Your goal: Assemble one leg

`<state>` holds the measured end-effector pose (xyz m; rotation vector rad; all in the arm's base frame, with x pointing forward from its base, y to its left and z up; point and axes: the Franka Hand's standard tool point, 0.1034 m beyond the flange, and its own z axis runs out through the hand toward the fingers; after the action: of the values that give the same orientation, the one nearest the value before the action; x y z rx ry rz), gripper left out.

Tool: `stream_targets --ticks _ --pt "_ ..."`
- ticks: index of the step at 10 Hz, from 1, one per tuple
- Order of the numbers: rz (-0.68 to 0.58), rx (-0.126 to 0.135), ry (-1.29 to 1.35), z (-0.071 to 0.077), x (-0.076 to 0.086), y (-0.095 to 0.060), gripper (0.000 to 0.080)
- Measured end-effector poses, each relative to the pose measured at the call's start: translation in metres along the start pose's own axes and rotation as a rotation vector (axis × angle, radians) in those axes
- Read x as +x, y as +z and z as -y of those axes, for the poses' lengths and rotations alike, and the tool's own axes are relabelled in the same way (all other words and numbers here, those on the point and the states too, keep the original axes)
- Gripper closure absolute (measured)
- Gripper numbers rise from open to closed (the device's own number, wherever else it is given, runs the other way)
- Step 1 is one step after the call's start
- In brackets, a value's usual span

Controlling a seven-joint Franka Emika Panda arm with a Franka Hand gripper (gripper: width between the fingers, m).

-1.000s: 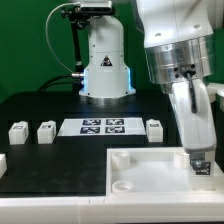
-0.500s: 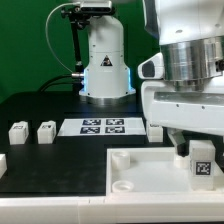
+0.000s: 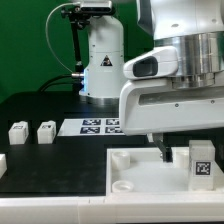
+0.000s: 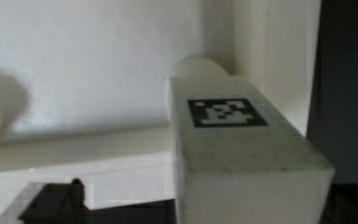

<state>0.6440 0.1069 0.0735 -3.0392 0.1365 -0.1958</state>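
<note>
One leg [image 3: 200,160], a white block with a square marker, stands upright on the right corner of the large white panel [image 3: 135,172]. In the wrist view the same leg [image 4: 243,150] fills the middle, marker facing the camera. My gripper [image 3: 188,152] straddles it from above. One dark finger [image 3: 165,152] stands a gap away from the leg, and in the wrist view that finger [image 4: 60,200] is also clear of the leg. The jaws are open. The other finger is hidden. Two more legs [image 3: 17,131] [image 3: 46,131] stand at the exterior view's left.
The marker board [image 3: 100,126] lies on the black table behind the panel. The robot base [image 3: 103,70] stands at the back. A raised round socket [image 3: 120,158] sits at the panel's left corner. The arm's body covers the scene's right half.
The hand has turned about the leg and its body has swung toward the exterior view's left. The leg stays in place on the panel corner.
</note>
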Motion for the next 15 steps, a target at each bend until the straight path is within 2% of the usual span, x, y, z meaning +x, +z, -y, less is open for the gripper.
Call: stream_targets --ticks 1,2,3,4,6,9,12,15 --pt "0.0 0.0 0.037 0.0 -0.0001 0.0001 0.0252" --pt "0.0 0.0 0.035 0.0 0.0 0.0 0.0389" --pt "0.002 0.009 0.171 0.0023 -0.0005 0.0001 0.0389" --pt "-0.001 0.009 0.275 0.0019 0.0001 -0.0002 0.0507" --pt "0.0 0.006 0.428 0.0008 0.0001 -0.0002 0.0507" --pt "0.036 -0.04 0.939 -0.0003 -0.0025 0.0001 0.0507" --pt "0.062 -0.036 1.492 0.0012 -0.0056 0.001 0.0505" --pt "0.052 -0.061 1.838 0.0017 -0.0073 0.0001 0.0505"
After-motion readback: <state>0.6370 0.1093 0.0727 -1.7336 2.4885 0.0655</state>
